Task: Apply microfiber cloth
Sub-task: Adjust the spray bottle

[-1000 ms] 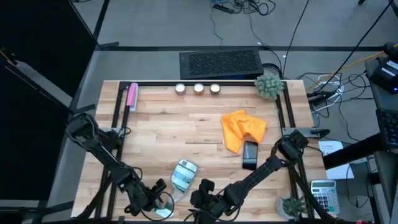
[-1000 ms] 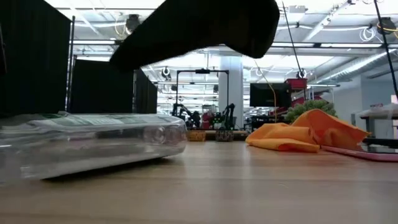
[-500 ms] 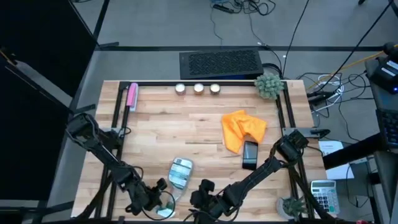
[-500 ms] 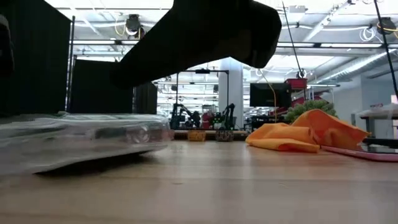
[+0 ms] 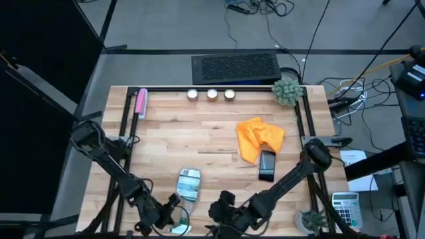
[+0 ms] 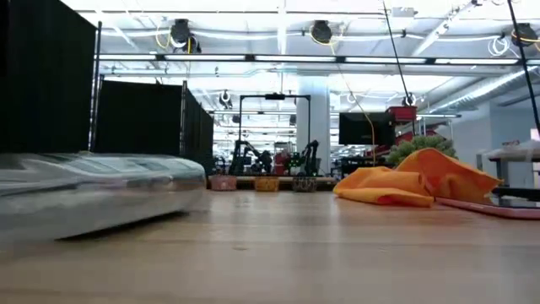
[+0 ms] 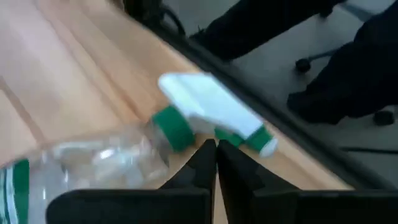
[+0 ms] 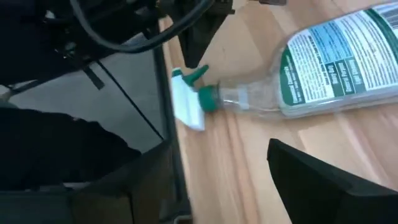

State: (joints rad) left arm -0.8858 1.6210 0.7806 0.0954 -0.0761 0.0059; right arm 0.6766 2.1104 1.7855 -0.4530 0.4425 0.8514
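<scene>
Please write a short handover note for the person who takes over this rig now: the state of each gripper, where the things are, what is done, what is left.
Left gripper: fingers shut, empty, low at the table's near edge by the white-and-green trigger head of the clear plastic spray bottle, which lies on its side.
Right gripper: open, empty, also at the near edge, just right of the bottle.
The crumpled bright orange microfiber cloth lies right of centre, untouched, its near edge against the black smartphone, flat on the light wooden table.
Done: nothing with the cloth.
Left: pick up the cloth and apply it, probably to the phone.
</scene>
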